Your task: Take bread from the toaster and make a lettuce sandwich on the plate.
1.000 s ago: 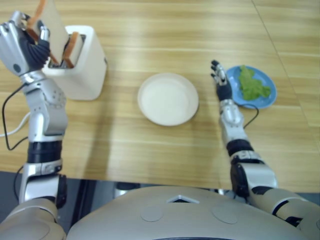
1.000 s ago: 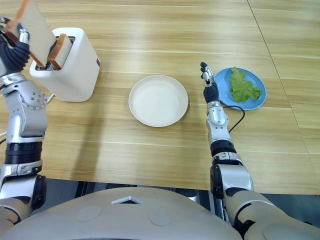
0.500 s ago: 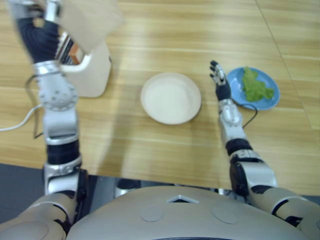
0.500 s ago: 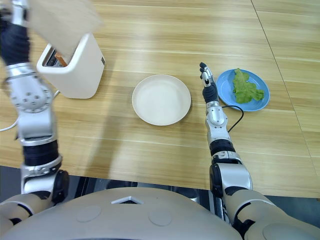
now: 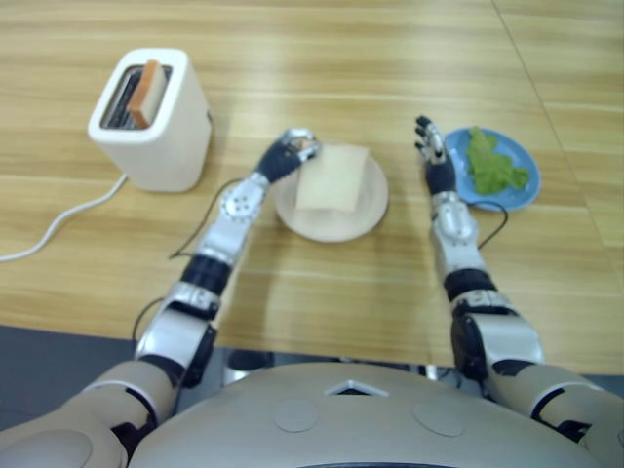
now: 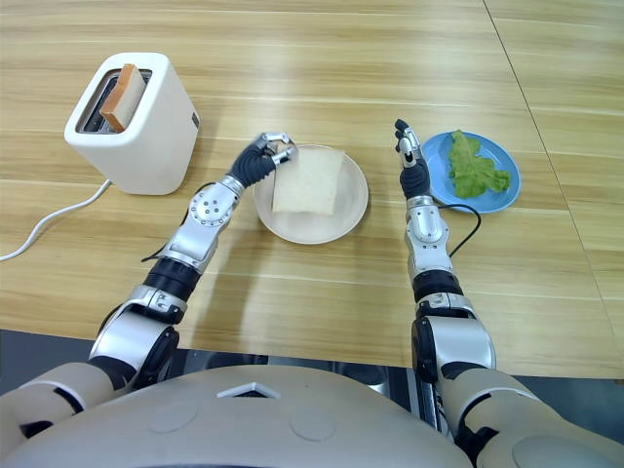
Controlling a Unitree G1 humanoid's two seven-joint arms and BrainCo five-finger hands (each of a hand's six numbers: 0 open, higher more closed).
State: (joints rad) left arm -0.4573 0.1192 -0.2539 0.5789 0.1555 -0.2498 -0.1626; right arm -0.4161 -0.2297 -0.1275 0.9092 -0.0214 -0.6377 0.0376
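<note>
A pale bread slice (image 6: 308, 183) is held above the round cream plate (image 6: 357, 201) at the table's middle. My left hand (image 6: 265, 156) is above the plate's left rim, fingers curled on the slice's upper left corner. The white toaster (image 6: 132, 127) stands at the far left with a second browned slice (image 6: 122, 93) upright in its slot. A green lettuce leaf (image 6: 472, 166) rests on a small blue plate (image 6: 507, 193) at the right. My right hand (image 6: 410, 166) stands just left of the blue plate, fingers straight and holding nothing.
The toaster's white cable (image 6: 47, 229) trails from it across the table to the left edge. A thin black wire (image 6: 466, 230) loops beside my right forearm. Bare wooden tabletop (image 6: 322, 58) stretches behind the plates, and the table's front edge runs close to me.
My left hand has carried the bread slice from above the toaster down and right to above the cream plate. The right hand has stayed where it was.
</note>
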